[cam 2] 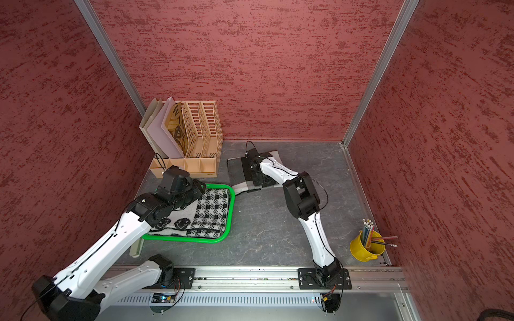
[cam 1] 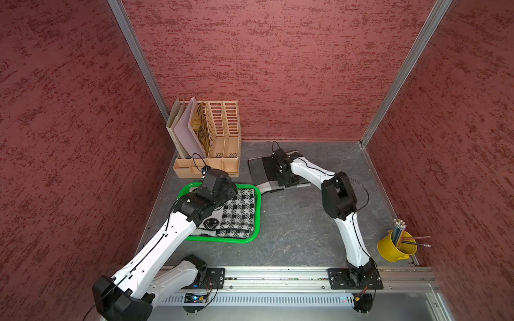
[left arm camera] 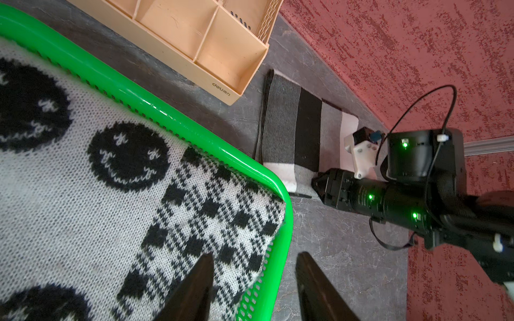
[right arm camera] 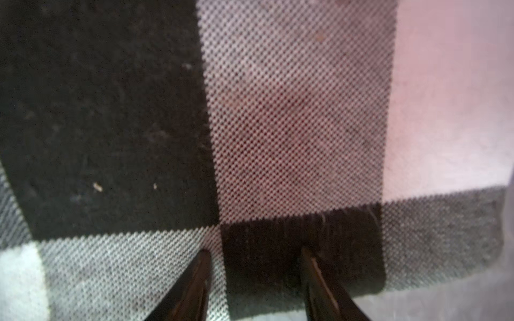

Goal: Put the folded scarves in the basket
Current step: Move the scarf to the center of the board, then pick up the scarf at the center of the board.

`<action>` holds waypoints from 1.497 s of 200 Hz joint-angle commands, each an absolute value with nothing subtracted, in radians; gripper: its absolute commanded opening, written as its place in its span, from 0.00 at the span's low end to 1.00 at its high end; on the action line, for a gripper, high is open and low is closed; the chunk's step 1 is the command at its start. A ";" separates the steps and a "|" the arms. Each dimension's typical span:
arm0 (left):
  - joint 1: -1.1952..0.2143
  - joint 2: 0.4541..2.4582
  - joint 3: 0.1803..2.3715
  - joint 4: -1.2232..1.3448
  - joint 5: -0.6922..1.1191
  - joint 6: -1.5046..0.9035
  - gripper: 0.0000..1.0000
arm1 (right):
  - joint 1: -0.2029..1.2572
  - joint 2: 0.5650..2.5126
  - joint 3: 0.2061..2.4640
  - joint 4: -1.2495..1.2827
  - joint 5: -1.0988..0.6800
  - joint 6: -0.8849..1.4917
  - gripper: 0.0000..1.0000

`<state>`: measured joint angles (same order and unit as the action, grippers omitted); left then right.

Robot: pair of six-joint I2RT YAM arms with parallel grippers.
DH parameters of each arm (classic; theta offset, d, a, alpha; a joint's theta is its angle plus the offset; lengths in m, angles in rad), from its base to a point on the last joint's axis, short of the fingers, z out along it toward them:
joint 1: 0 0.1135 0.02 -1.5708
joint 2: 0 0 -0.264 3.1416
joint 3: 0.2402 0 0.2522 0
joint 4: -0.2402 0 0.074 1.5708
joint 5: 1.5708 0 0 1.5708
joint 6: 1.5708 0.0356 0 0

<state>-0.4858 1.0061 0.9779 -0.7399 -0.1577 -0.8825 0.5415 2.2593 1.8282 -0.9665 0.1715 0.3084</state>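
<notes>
A shallow bright green basket [cam 1: 258,211] [cam 2: 231,211] [left arm camera: 167,111] lies at the left and holds a folded black-and-white checked scarf with smiley faces [cam 1: 236,214] [cam 2: 211,211] [left arm camera: 111,208]. My left gripper [cam 1: 232,191] [cam 2: 200,189] [left arm camera: 254,254] hangs open over the basket's far right corner, one finger above the scarf and one outside the rim. A second folded scarf in grey, black and white blocks [cam 1: 261,169] [cam 2: 236,172] [left arm camera: 292,133] [right arm camera: 292,111] lies on the table to the right of the basket, toward the back. My right gripper [cam 1: 288,182] [cam 2: 262,182] [right arm camera: 254,253] stands open low over its near edge.
A tan slotted file organiser [cam 1: 219,139] with folders stands at the back left, close behind the basket. A small yellow bucket [cam 1: 395,247] of pencils sits at the front right. Red walls close in on three sides, and a metal rail [cam 1: 278,275] runs along the front.
</notes>
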 commanded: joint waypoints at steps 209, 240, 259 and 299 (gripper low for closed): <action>-1.036 1.624 1.274 -0.664 -0.323 -1.033 0.63 | 0.535 1.342 0.706 -0.741 0.081 0.758 0.55; -1.054 1.703 1.285 -0.671 -0.366 -1.058 0.64 | 0.417 1.264 0.853 -0.845 0.176 0.678 0.68; -1.046 1.754 1.277 -0.664 -0.376 -1.081 0.67 | 0.311 1.277 0.956 -0.855 0.175 0.611 0.74; -0.978 1.827 1.196 -0.451 -0.247 -1.062 0.71 | 0.076 1.375 1.050 -0.795 0.057 0.575 0.75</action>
